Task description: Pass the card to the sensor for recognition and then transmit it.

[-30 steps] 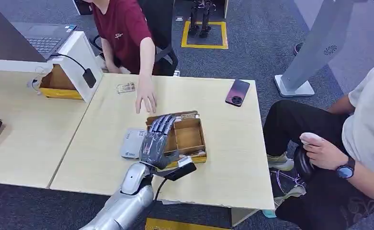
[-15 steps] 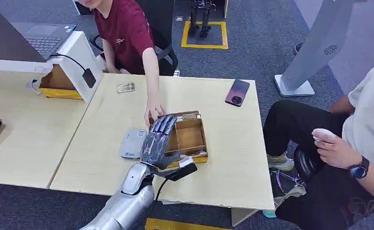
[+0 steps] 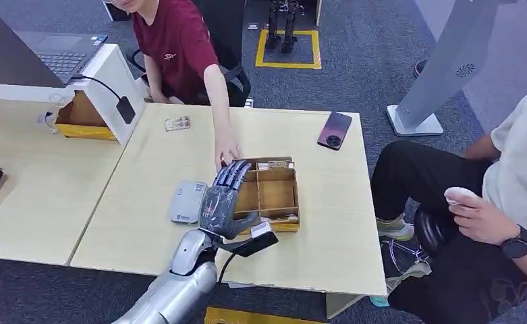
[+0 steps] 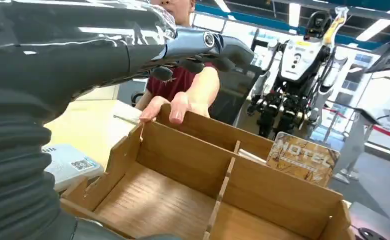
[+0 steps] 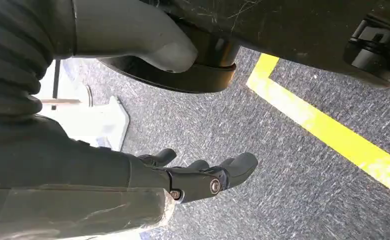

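Card [image 4: 302, 157] with "HOTEL" printed on it stands upright in the wooden box [image 3: 269, 196], in a narrow slot along the box's far wall, toward the far right corner of the box. The box sits on the table [image 3: 146, 155] well back from the front edge, roughly midway along it, and is split by thin dividers into open compartments whose floors look bare in the left wrist view.

The left hand [image 3: 221, 200] reaches over the left part of the box with its fingers [image 3: 233, 174] stretched forward and slightly apart, holding nothing; they hang above the box's far left corner. A person in a dark red shirt [image 3: 173, 40] sits beyond the far edge of the table and reaches across it; the person's hand [image 3: 228, 152] rests its fingertips on the far wall of the box, just beside the robot's fingers.

A flat grey sensor [image 3: 187, 201] lies on the table just left of the box, under the left wrist. A dark phone [image 3: 335, 129] lies near the far right corner of the table, well apart from the box. A second person in black trousers [image 3: 415, 175] sits at the table's right edge.

The right hand [image 5: 197, 172] hangs over grey carpet beside a yellow floor line [image 5: 332, 135], its fingers loosely extended and holding nothing.
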Robot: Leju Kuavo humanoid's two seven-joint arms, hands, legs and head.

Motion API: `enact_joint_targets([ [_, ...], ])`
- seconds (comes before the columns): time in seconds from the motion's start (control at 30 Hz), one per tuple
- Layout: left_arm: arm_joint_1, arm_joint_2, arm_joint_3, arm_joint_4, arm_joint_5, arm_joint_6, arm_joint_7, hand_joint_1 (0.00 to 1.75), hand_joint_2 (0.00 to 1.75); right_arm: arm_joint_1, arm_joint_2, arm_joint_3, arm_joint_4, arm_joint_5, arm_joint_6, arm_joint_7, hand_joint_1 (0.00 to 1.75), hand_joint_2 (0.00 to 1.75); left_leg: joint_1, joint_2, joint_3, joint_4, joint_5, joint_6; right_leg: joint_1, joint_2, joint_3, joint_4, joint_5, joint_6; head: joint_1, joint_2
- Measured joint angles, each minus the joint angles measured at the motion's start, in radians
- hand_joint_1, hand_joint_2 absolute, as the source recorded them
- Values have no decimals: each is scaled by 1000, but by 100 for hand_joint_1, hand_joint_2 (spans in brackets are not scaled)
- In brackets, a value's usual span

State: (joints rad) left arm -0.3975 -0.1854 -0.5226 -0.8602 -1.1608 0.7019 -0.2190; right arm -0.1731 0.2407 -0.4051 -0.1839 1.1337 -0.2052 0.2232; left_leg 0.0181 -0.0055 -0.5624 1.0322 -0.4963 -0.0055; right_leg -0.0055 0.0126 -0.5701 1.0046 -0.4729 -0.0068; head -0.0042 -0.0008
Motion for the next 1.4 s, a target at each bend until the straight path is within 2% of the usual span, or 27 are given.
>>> enact_joint_targets([
  [0.27, 0, 29, -23, -9, -33, 1, 48, 0, 175, 0, 0, -5, 0, 0, -1, -2, 0, 175, 0, 0, 0, 0, 0, 0, 0, 0, 0, 0, 0, 0, 0, 0],
  [0.57, 1, 53, -31, -19, -38, -2, 48, 0, 175, 0, 0, -7, 0, 0, -2, -2, 0, 175, 0, 0, 0, 0, 0, 0, 0, 0, 0, 0, 0, 0, 0, 0],
  [0.77, 29, 97, -70, -70, 71, -132, -49, 0, 175, 2, -2, -22, 0, 0, -3, -15, 0, 175, 0, 0, 0, 0, 0, 0, 0, 0, 0, 0, 0, 0, 0, 0],
  [0.9, 67, 137, -120, -141, 83, -180, -59, 0, 175, 4, -3, -32, 0, -1, -8, -24, 0, 175, 0, 0, 0, 0, 0, 0, 0, 0, 0, 0, 0, 0, 0, 0],
  [1.17, 128, 208, -179, -260, 84, -224, -60, 0, 175, 6, -5, -53, 0, -4, -14, -32, 0, 175, 0, 0, 0, 0, 0, 0, 0, 0, -1, 0, 0, 0, 0, 0],
  [1.4, 139, 232, -193, -295, 84, -226, -60, 0, 175, 6, -5, -58, 0, -4, -14, -32, 0, 175, 0, 0, 0, 0, 0, 0, 0, 0, 0, 0, 0, 0, 0, 0],
])
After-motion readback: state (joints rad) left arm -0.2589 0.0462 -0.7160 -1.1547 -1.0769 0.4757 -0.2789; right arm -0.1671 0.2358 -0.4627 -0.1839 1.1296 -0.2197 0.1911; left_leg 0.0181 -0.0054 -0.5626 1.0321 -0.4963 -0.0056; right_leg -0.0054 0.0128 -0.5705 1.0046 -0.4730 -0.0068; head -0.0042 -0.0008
